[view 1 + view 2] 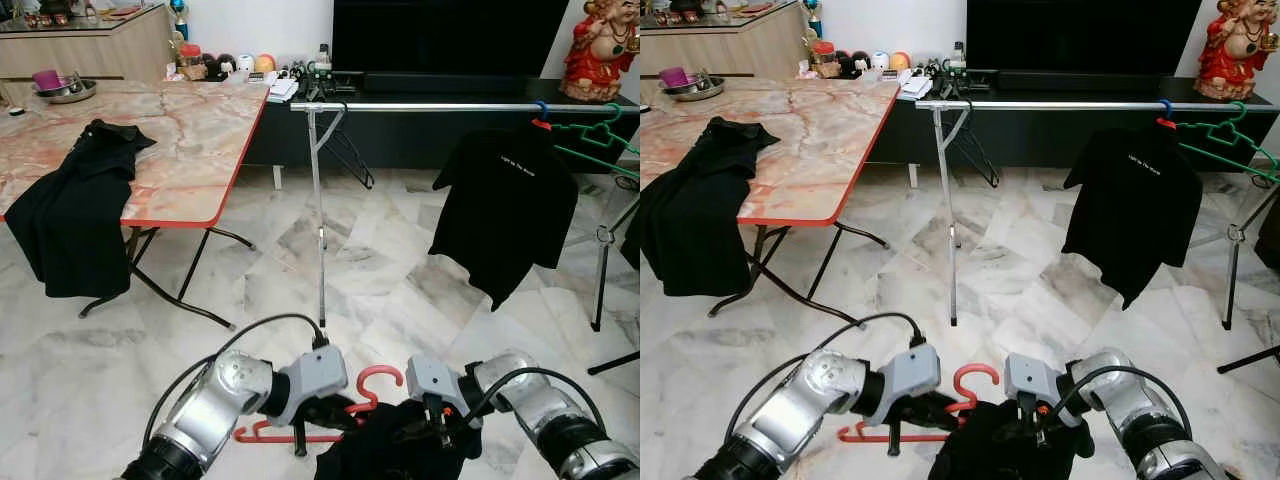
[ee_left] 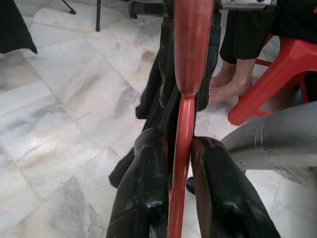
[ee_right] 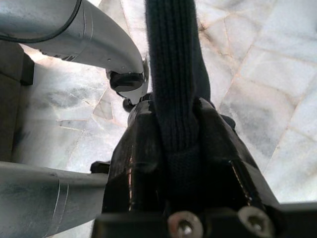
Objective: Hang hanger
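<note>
flanking the clothes rail (image 1: 430,106): table (image 1: 190,150), hung black shirt (image 1: 505,210).

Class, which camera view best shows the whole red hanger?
The left eye view: the red hanger shows hook and bar between both claws. The right eye view matches, cropped lower. The left wrist view shows one stretch between the fingers; the right wrist view, dark cloth.

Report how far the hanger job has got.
Done: one black shirt already hangs on the rail. In hand: the left end effector grips the red hanger, and the right end effector pinches the black garment on it. Left: getting the hanger's bare left arm into the garment, then carrying it to the rail and hooking it on.
</note>
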